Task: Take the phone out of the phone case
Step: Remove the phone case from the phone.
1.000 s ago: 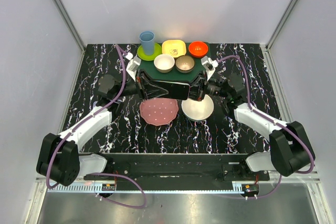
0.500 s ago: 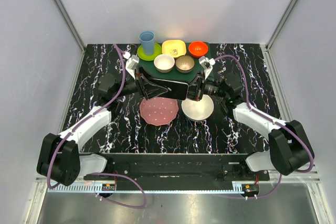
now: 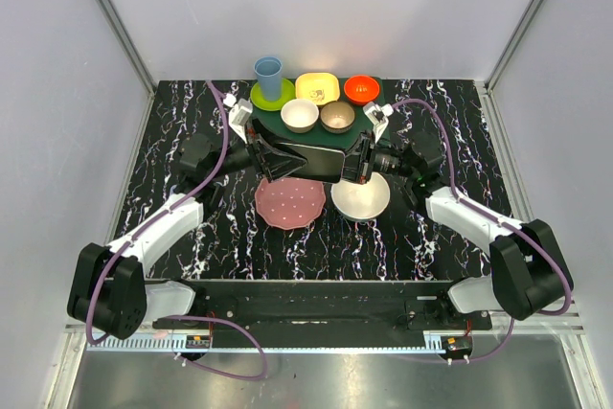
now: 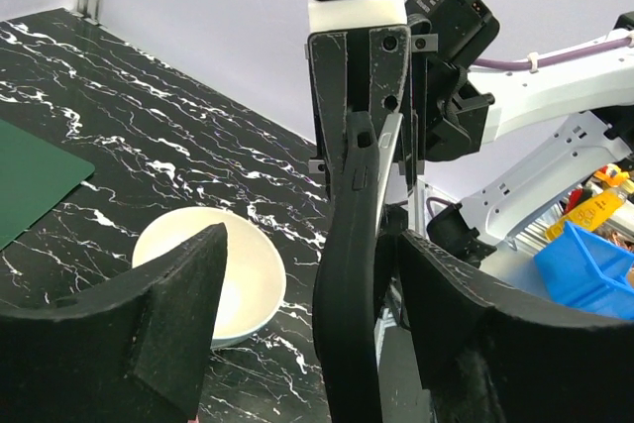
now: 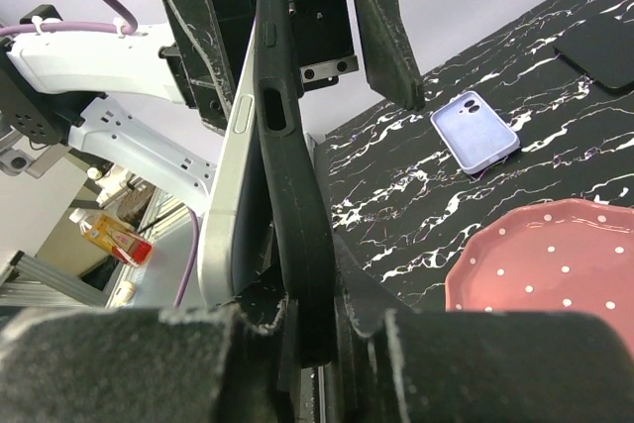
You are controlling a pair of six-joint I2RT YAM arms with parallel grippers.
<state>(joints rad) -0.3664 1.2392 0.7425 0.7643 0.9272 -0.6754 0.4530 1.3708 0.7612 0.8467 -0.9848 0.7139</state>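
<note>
The phone (image 3: 311, 158) hangs edge-up above the table between both arms. Its silver side (image 5: 226, 195) stands peeled away from a black phone case (image 5: 289, 185) at my right gripper's end. My right gripper (image 5: 317, 309) is shut on the near end of the case, with the phone against it. My left gripper (image 4: 312, 240) is open around the other end. The case's black edge (image 4: 347, 284) runs between its fingers, close to the right finger (image 4: 495, 344) and well apart from the left one (image 4: 149, 329). From above, the left gripper (image 3: 273, 160) and right gripper (image 3: 356, 160) face each other.
Under the phone lie a pink dotted plate (image 3: 287, 204) and a white bowl (image 3: 360, 198). A second, lavender case (image 5: 475, 131) lies empty on the black marble table. At the back, a green mat (image 3: 273, 124) holds two bowls, with a blue cup (image 3: 268, 74), yellow dish and orange bowl behind.
The left gripper's jaws have spread apart and let go of the phone's end. The right gripper keeps its hold and has turned slightly.
</note>
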